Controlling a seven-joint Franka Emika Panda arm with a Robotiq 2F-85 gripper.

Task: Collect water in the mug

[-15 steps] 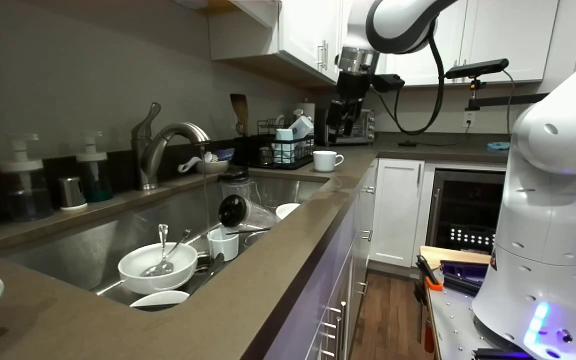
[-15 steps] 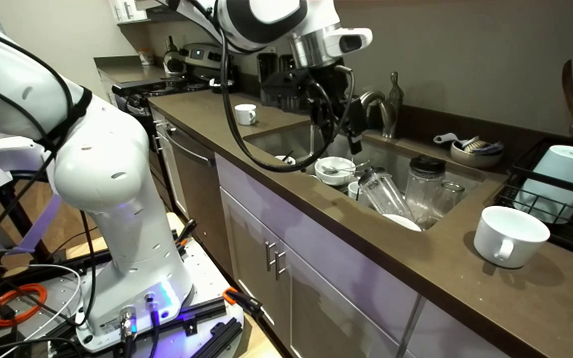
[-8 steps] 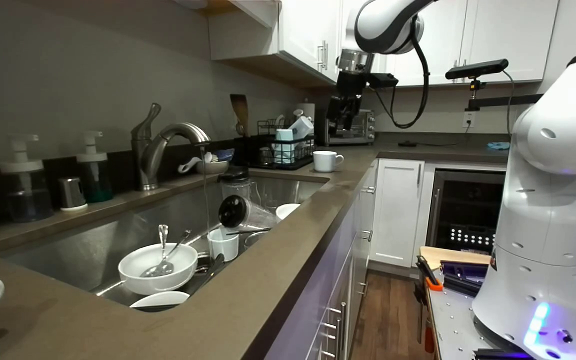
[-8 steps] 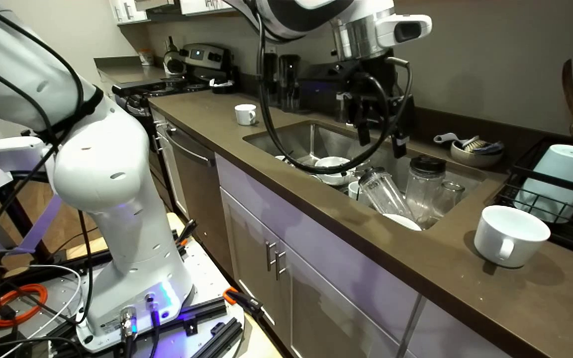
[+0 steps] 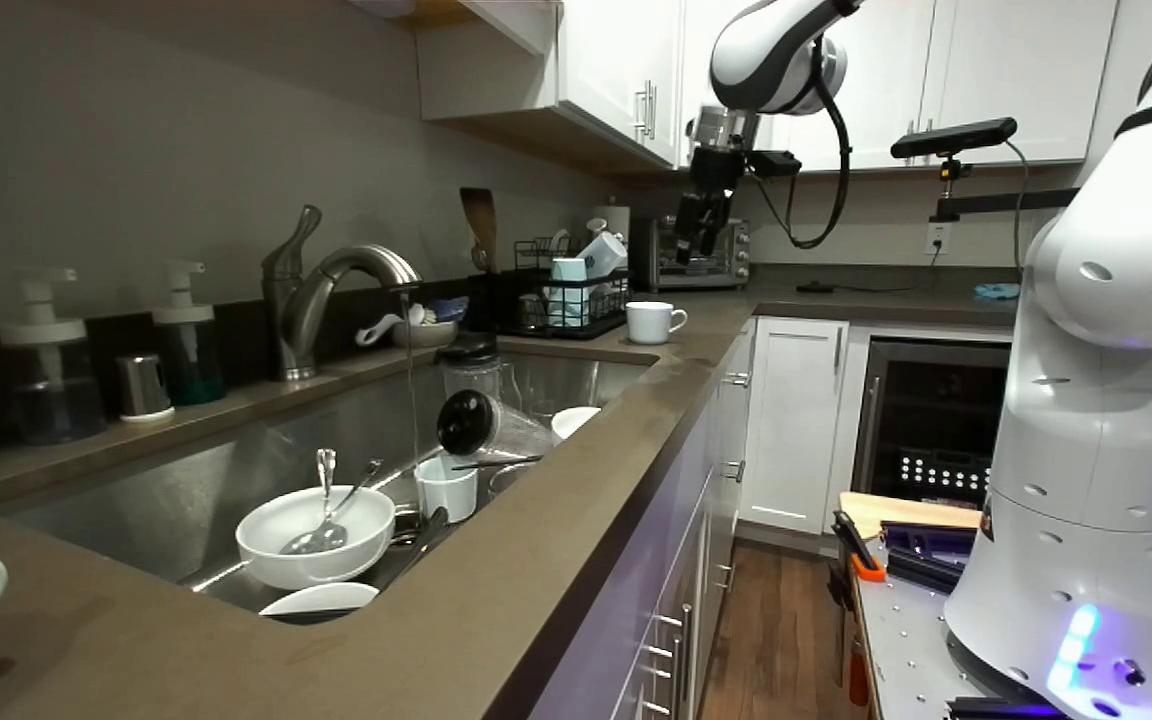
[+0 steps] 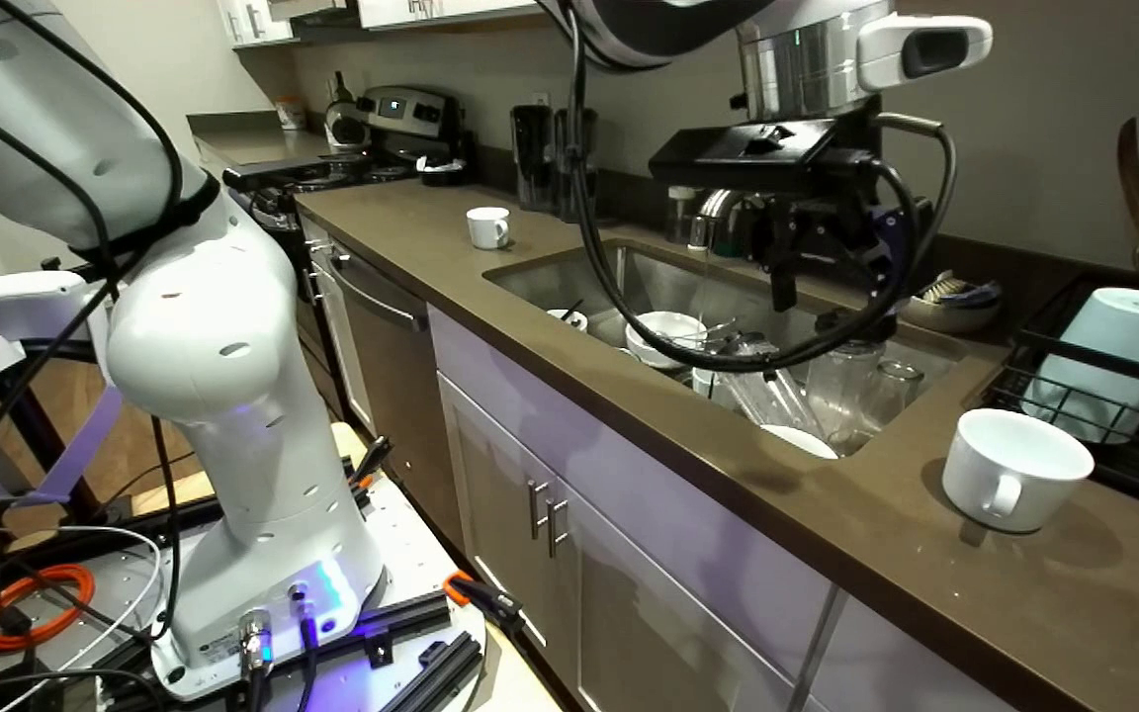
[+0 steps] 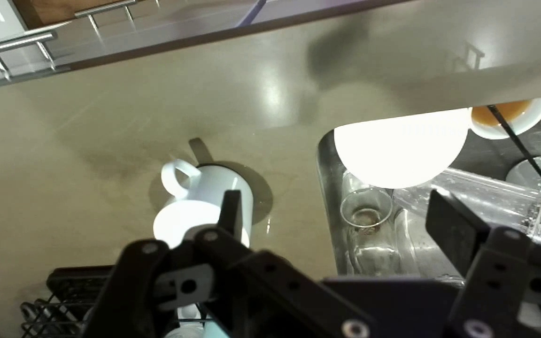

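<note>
Mug [image 6: 985,465], presumed target: upright, just beside the sink [image 5: 136,530], at the end with jars [image 5: 516,430]. Gripper [image 7: 336,206]: above sink level, fingers [image 7: 231,211] spread wide, nothing held. Tap [image 5: 366,262]: running into the sink. Risks: off-centre descent could tip the mug; low carry could knock the jars.

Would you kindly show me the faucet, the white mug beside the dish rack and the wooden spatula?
Faucet [image 5: 308,305], in an exterior view: lower spout.
White mug [image 6: 1039,491], in an exterior view: outer wall.
Wooden spatula [image 5: 479,215], in an exterior view: its blade.
</note>
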